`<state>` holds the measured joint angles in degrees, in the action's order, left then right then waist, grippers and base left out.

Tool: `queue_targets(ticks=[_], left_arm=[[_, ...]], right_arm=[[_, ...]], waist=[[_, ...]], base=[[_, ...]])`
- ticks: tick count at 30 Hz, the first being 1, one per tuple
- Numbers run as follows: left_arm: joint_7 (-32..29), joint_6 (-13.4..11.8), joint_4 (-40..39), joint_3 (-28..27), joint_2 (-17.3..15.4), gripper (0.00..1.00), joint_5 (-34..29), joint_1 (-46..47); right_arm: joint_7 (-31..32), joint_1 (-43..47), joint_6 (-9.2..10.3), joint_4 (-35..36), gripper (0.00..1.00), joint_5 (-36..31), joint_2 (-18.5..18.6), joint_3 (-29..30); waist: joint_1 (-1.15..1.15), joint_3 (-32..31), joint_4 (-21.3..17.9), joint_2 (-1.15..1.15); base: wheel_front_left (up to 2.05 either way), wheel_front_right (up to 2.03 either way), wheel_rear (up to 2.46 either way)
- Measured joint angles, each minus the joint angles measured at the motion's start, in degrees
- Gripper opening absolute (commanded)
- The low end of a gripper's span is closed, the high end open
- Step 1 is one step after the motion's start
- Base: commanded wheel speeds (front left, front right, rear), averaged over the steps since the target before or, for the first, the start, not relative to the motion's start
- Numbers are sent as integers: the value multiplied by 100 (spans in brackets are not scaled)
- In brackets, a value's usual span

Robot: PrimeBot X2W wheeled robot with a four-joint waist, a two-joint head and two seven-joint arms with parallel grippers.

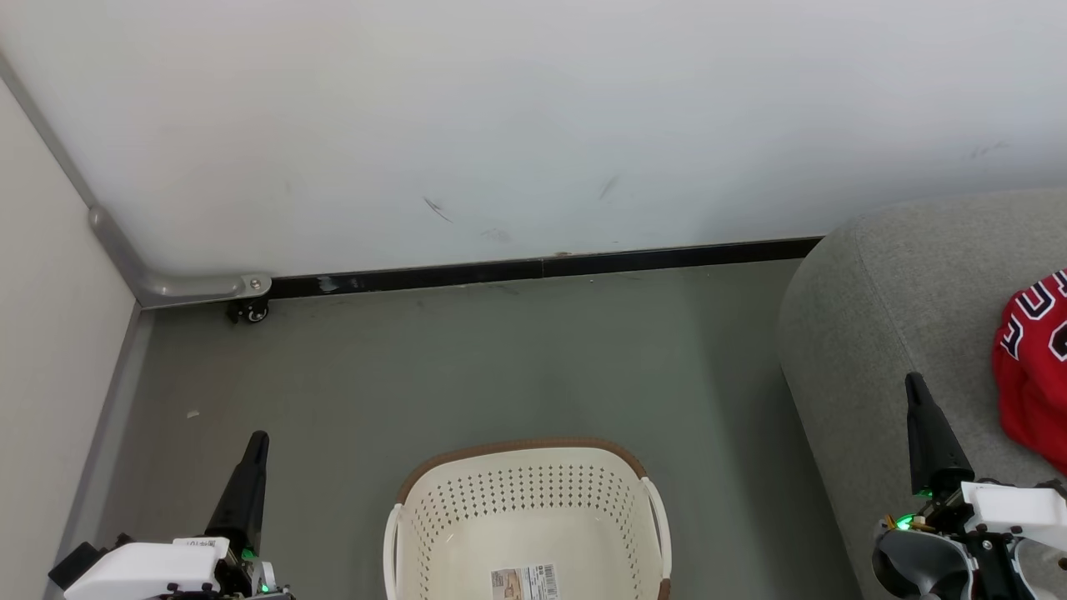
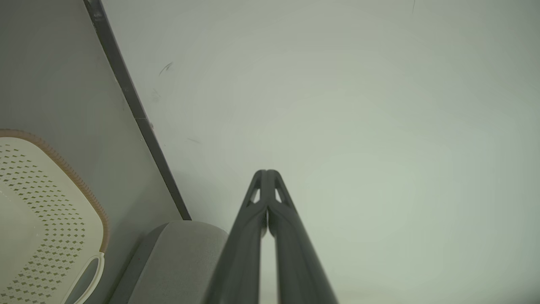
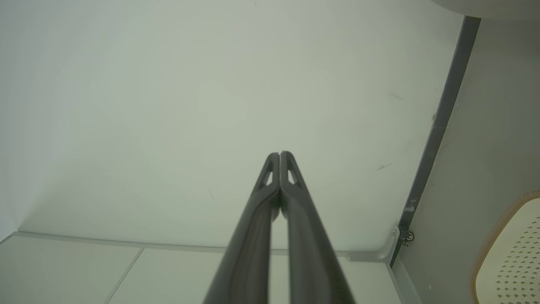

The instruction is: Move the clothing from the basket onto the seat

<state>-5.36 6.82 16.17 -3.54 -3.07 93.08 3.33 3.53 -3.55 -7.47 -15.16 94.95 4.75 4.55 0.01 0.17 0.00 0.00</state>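
Note:
The cream perforated basket (image 1: 525,500) with a brown rim stands on the floor at the bottom middle; only a paper label (image 1: 525,582) lies on its floor. The grey seat (image 1: 884,317) fills the right side, and red clothing (image 1: 1034,375) with black-and-white letters lies on it at the right edge. My left gripper (image 1: 258,437) is shut and holds nothing, left of the basket. My right gripper (image 1: 914,379) is shut and holds nothing, over the seat's front edge, left of the clothing. In the wrist views the left gripper (image 2: 266,172) and right gripper (image 3: 279,154) point at the white wall, fingers pressed together.
A white wall (image 1: 533,125) with a black skirting strip (image 1: 542,267) runs across the back. A grey partition foot with a small caster (image 1: 248,311) sits at the left corner. Grey floor (image 1: 500,367) lies between wall, basket and seat. The basket (image 2: 42,211) and the seat's corner (image 2: 181,257) show in the left wrist view.

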Motion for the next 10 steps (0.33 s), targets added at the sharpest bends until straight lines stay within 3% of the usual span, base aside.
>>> queue_targets(ticks=[10], left_arm=[[0,0,-3,-1,0,0,0,0]], right_arm=[[1,0,0,0,0,-1,-2,7]], waist=[[0,0,0,0]], base=[[0,0,0]])
